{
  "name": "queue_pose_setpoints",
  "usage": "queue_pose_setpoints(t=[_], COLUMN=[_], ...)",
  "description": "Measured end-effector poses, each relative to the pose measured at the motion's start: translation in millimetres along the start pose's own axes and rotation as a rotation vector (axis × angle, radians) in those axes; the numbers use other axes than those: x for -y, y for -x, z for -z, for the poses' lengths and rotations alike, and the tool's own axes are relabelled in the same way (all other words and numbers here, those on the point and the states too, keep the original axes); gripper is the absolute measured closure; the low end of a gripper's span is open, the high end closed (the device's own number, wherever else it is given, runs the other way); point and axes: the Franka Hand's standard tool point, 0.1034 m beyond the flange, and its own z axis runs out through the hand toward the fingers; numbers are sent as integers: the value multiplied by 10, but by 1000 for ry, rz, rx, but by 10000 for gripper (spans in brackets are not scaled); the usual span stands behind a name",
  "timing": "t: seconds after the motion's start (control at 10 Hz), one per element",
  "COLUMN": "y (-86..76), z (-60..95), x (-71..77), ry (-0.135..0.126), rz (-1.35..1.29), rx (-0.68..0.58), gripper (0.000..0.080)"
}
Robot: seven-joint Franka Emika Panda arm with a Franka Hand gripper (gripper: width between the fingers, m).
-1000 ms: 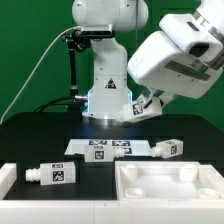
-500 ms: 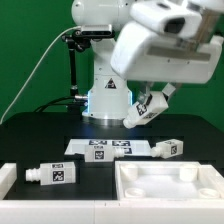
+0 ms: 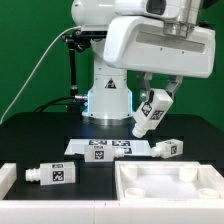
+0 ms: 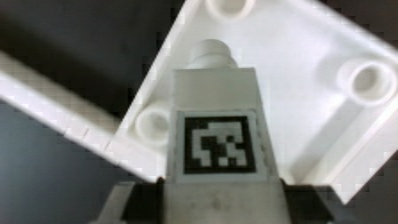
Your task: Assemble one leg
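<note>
My gripper [image 3: 158, 97] is shut on a white leg [image 3: 149, 115] with a tag sticker and holds it tilted in the air, nub end down, over the table's middle. In the wrist view the held leg [image 4: 214, 125] points its nub at the large flat white tray-like part [image 4: 302, 90] with round holes. That tray-like part [image 3: 170, 180] lies at the front on the exterior view's right. Three more legs lie on the table: one at the front left [image 3: 52, 174], one in the middle and one at the right [image 3: 167, 149].
The marker board [image 3: 105, 148] lies flat in front of the robot base. A white block [image 3: 7, 178] sits at the exterior view's far left front corner. A black stand with a cable rises behind on the left [image 3: 73, 65].
The arm has turned the gripper almost in place, and the held leg has tipped from slanted to nearly upright and come a little lower.
</note>
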Motion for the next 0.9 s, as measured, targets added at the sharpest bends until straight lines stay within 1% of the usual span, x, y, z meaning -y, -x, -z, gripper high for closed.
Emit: queue_pose_setpoints(t=[0.1,0.2,0.3,0.4,0.5,0.7,0.8,0.9], y=[0,31,20,-43,-112,-301,-294,-215], z=[-27,-81,-96,-111,-118,-54,-45,-85], x=[-15,34,72,90,139,215,142,40], ry=[17,19,9,18,35,98,155,193], rz=[-1,-7,-31,-49,-61,-94,-63,-64], rx=[-68,-108,-137,-201,-253,-406,-472,-514], gripper=[514,514,514,514,514,513,513,512])
